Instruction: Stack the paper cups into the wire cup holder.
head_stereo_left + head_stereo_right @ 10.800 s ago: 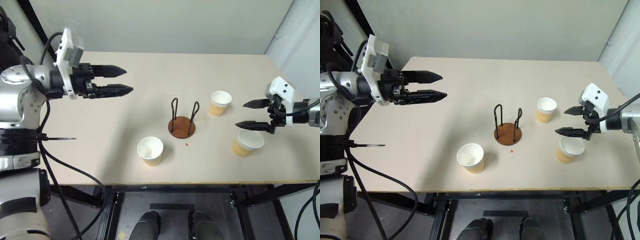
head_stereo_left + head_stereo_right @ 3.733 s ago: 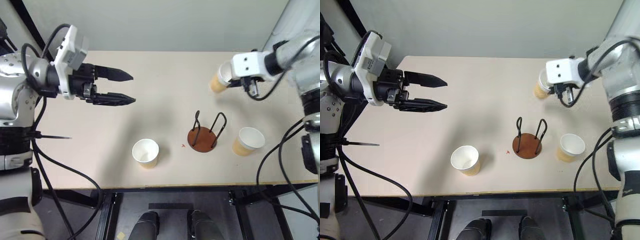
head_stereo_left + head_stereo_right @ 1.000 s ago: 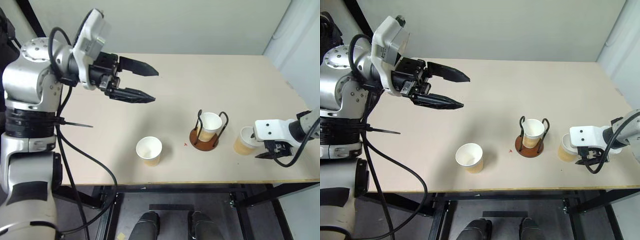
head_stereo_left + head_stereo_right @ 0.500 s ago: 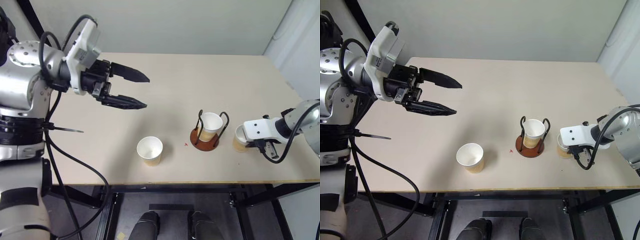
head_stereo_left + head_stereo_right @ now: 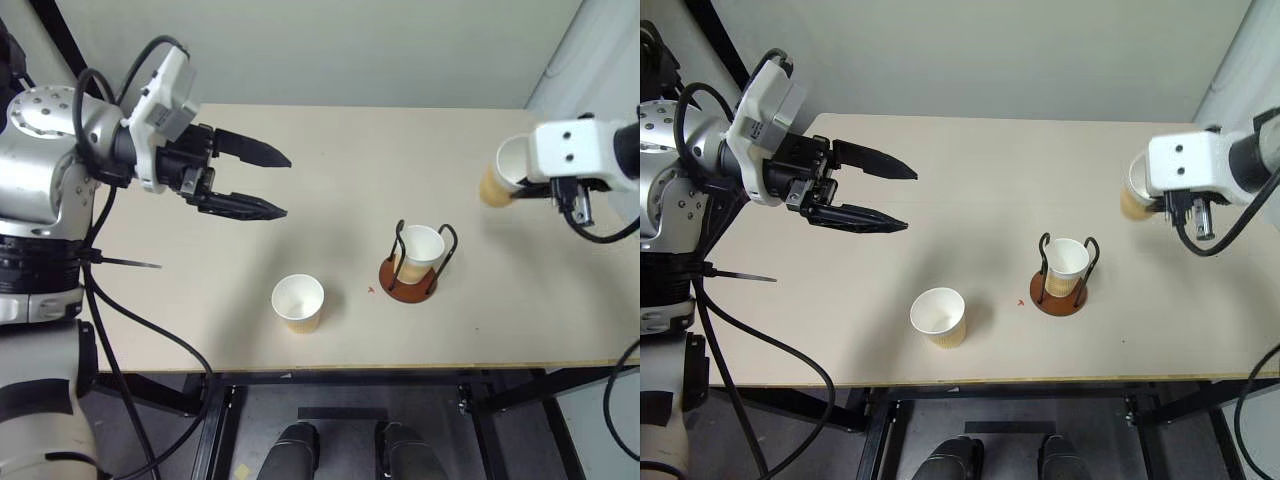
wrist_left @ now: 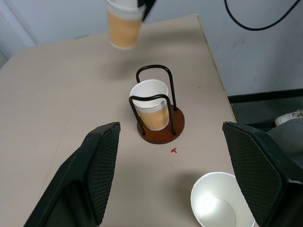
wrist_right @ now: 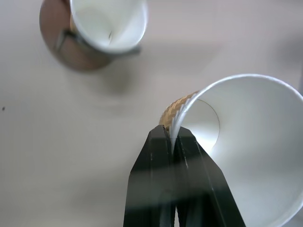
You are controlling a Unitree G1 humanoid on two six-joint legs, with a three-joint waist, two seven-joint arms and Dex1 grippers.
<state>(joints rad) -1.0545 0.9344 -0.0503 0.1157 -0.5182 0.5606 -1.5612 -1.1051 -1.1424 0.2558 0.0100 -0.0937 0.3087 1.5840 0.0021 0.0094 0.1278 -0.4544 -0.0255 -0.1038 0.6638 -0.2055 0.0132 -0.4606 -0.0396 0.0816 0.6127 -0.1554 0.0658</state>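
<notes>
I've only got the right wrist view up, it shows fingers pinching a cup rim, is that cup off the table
Observer: Yes. The right gripper holds that paper cup in the air, up and to the right of the wire cup holder.
Operator: What's the other arm doing?
Observer: The left gripper hangs open above the table's left side, holding nothing.
Operator: Any cups left to collect?
Observer: One, the loose cup standing upright near the front edge, left of the holder, which already has a stacked cup in it.
</notes>
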